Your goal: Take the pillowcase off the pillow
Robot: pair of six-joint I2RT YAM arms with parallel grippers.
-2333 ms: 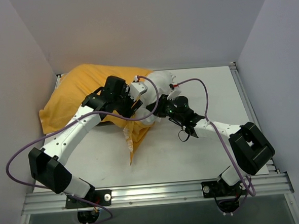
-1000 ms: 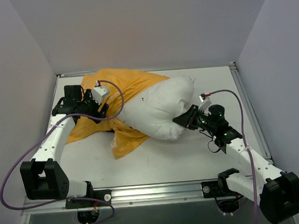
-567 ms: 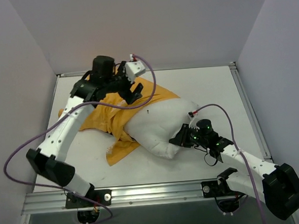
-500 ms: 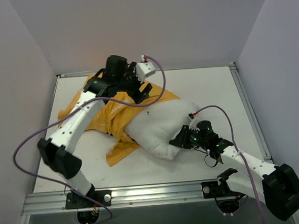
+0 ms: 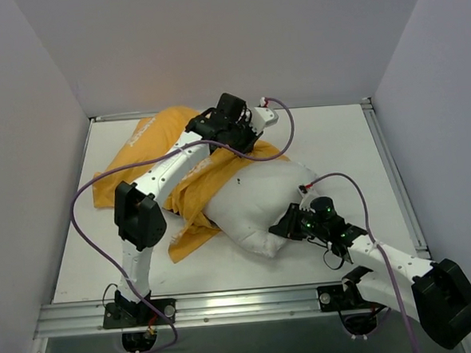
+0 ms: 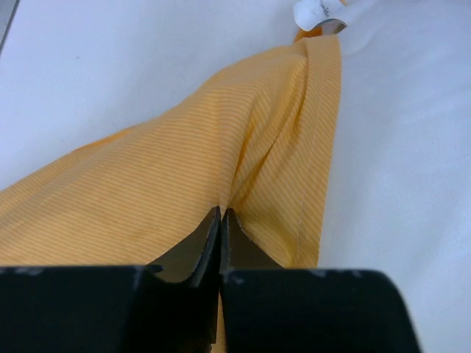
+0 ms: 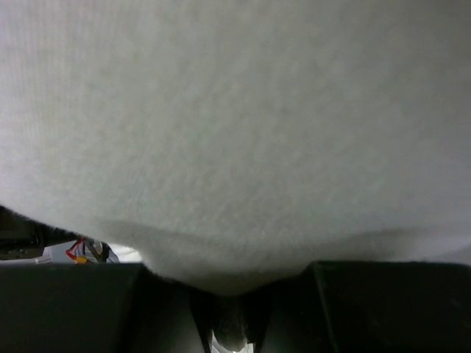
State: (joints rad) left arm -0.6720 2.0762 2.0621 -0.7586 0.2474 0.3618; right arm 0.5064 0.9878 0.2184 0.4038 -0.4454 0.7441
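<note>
The white pillow (image 5: 257,195) lies mid-table, its left part still inside the orange-yellow pillowcase (image 5: 138,154), which trails off to the back left. My left gripper (image 5: 247,138) reaches over the pillow's back edge. In the left wrist view it (image 6: 221,212) is shut on a fold of the pillowcase (image 6: 184,169) close to its hem, with the pillow (image 6: 397,184) bare to the right. My right gripper (image 5: 285,225) is shut on the pillow's near right corner. The pillow (image 7: 235,132) fills the right wrist view and bulges down between that gripper's (image 7: 232,294) fingers.
Grey walls (image 5: 34,157) close in the table on the left, back and right. An aluminium rail (image 5: 243,304) runs along the near edge by the arm bases. Purple cables (image 5: 85,210) loop off both arms. Bare tabletop (image 5: 337,138) shows at the back right.
My left arm has moved right and back to the pillowcase's hem; its jaws were open, then shut on the fabric. The right gripper has drawn the pillow nearer.
</note>
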